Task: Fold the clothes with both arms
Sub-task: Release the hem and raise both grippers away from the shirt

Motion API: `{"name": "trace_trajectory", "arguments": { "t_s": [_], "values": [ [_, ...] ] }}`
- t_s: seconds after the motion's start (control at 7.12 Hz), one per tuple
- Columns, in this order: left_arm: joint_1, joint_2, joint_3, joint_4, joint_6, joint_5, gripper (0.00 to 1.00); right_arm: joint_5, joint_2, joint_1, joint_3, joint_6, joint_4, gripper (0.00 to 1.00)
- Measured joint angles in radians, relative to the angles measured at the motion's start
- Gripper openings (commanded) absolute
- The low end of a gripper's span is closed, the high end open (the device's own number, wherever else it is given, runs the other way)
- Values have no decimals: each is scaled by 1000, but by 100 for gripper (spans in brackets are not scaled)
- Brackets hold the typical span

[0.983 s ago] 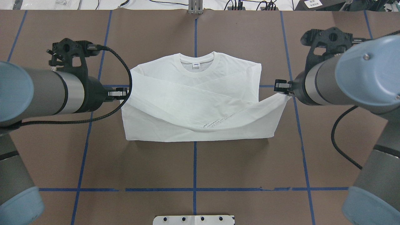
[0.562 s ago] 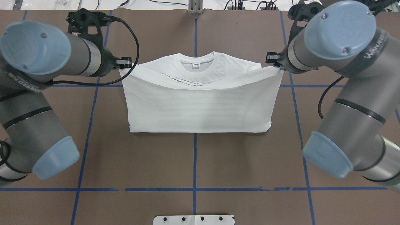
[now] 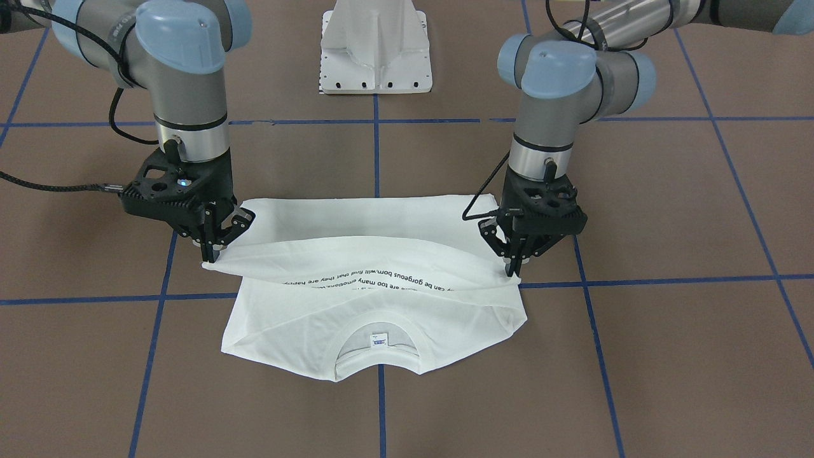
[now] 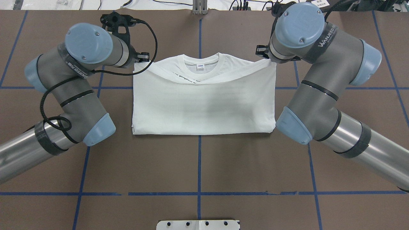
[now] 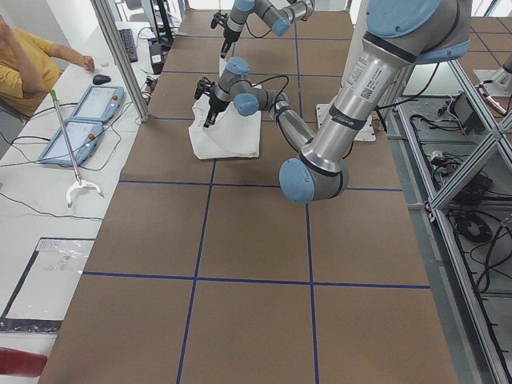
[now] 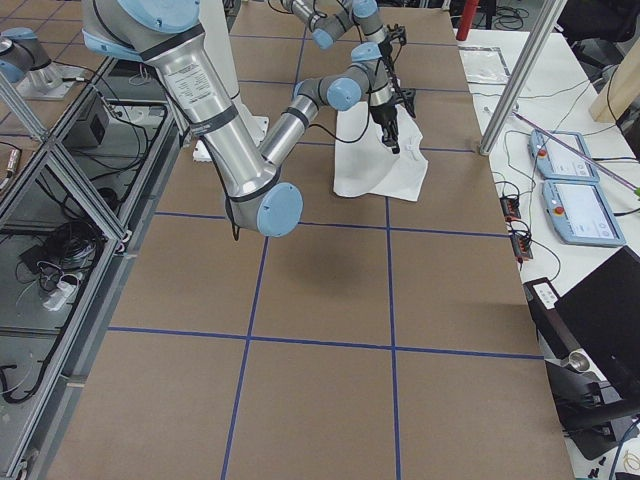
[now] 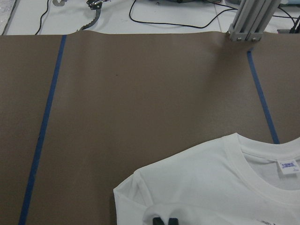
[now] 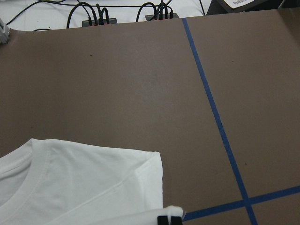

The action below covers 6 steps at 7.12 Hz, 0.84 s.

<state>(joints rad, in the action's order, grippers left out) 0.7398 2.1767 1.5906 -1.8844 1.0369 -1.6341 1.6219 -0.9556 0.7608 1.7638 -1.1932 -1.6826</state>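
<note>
The white long-sleeved T-shirt [image 4: 204,105] lies on the brown table, collar and label [image 4: 200,66] at the far side from the robot. Its near half is folded over toward the collar. The raised hem shows black printed text [image 3: 375,278] underneath. My left gripper [image 3: 512,270] is shut on the hem's corner on its side, also seen in the overhead view [image 4: 140,60]. My right gripper [image 3: 209,257] is shut on the other corner; in the overhead view [image 4: 262,55] the wrist mostly hides it. Both wrist views show fingertips [image 7: 164,220] [image 8: 169,219] pinching white cloth.
The white metal pedestal [image 3: 376,51] stands at the robot's base. Blue tape lines [image 4: 199,159] cross the brown table. Cables and sockets [image 8: 93,18] run along the far edge. A person [image 5: 24,60] and two pendants [image 5: 84,120] are beside the table.
Both grippers have carried the hem away from the robot, from mid-shirt up to just short of the collar. The fold now covers most of the shirt and the near edge lies straighter.
</note>
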Motion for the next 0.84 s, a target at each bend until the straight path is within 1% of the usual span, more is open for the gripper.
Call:
{"name": "trace_trajectory", "arguments": {
  "t_s": [0.14,0.42,0.56,0.7,0.84],
  "values": [
    [0,6,-64,-58,-13,0,0,-2,11,0,-70,5,58,0],
    [-2,10,-118,-99,-20,-1,0,-4,29,-2,-201,11,168,0],
    [-3,10,-134,-105,-21,0,0,-4,28,-2,-233,19,194,0],
    [-5,10,-149,-115,-22,0,0,-5,27,-3,-246,26,204,0],
    [-8,10,-160,-125,-22,-1,71,-5,28,-5,-251,29,208,92]
  ]
}}
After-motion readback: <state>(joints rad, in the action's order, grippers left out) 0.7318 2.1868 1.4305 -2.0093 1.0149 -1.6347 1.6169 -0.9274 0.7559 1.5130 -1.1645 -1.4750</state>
